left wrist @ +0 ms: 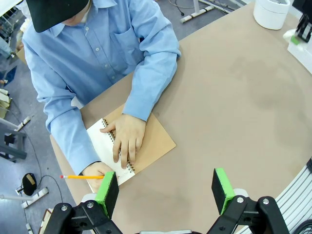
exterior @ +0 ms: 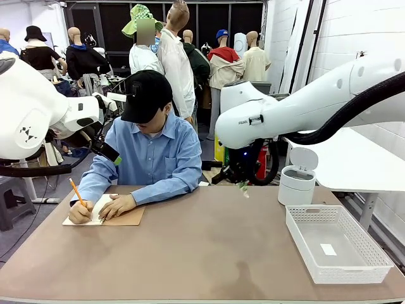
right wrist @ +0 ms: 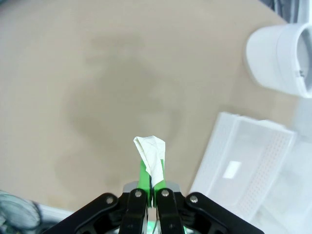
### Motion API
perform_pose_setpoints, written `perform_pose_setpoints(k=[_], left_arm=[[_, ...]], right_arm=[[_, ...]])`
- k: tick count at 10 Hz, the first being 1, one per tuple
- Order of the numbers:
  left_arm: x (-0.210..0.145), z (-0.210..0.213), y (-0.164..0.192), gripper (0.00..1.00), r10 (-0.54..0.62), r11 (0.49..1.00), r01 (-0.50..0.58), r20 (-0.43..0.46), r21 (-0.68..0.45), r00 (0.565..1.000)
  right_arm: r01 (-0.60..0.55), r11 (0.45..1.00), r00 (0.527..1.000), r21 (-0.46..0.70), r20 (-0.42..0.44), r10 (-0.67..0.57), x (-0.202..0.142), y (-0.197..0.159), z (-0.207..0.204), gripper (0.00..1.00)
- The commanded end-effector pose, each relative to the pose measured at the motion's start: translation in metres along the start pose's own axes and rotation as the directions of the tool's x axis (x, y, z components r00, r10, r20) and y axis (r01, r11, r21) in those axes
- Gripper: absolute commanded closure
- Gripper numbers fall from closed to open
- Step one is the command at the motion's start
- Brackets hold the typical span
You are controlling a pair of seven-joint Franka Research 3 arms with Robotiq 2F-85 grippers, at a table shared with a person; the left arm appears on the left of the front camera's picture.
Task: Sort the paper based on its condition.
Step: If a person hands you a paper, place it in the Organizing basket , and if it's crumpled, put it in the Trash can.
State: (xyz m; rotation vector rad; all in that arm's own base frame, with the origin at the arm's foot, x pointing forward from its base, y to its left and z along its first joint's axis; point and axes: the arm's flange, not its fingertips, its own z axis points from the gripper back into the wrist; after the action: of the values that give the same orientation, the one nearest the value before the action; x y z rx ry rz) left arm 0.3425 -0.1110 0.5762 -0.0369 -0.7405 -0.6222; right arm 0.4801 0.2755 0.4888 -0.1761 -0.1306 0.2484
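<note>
Crumpled paper [right wrist: 151,148] pinched over the tabletop [right wrist: 73,73]
The paper is clamped by the right tool [right wrist: 151,168] near bin [right wrist: 278,58] and basket [right wrist: 273,151], seemingly for binning; the left tool [left wrist: 165,191] is held spread, facing the notebook [left wrist: 156,141], likely awaiting a sheet.

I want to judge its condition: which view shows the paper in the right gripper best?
The right wrist view: the crumpled paper scrap sits close up, pinched in the shut right gripper. The front view shows it as a tiny speck; in the left wrist view it is too small to tell.
</note>
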Motion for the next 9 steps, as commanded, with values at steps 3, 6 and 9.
perform_pose_setpoints(k=[3, 6, 9], left_arm=[[0.000, 0.001, 0.001, 0.00, 0.001, 1.000, -0.001, 0.002, 0.000, 1.000], [0.000, 0.001, 0.001, 0.00, 0.001, 1.000, -0.001, 0.002, 0.000, 1.000], [0.000, 0.001, 0.001, 0.00, 0.001, 1.000, -0.001, 0.002, 0.000, 1.000]], right_arm=[[-0.036, 0.978, 0.998, -0.204, 0.037, 0.044, 0.005, -0.063, 0.008, 1.00], [-0.078, 0.969, 0.997, -0.233, -0.024, 0.075, 0.018, -0.109, 0.007, 1.00], [-0.061, 0.975, 0.998, -0.216, -0.020, 0.058, 0.014, -0.116, 0.003, 1.00]])
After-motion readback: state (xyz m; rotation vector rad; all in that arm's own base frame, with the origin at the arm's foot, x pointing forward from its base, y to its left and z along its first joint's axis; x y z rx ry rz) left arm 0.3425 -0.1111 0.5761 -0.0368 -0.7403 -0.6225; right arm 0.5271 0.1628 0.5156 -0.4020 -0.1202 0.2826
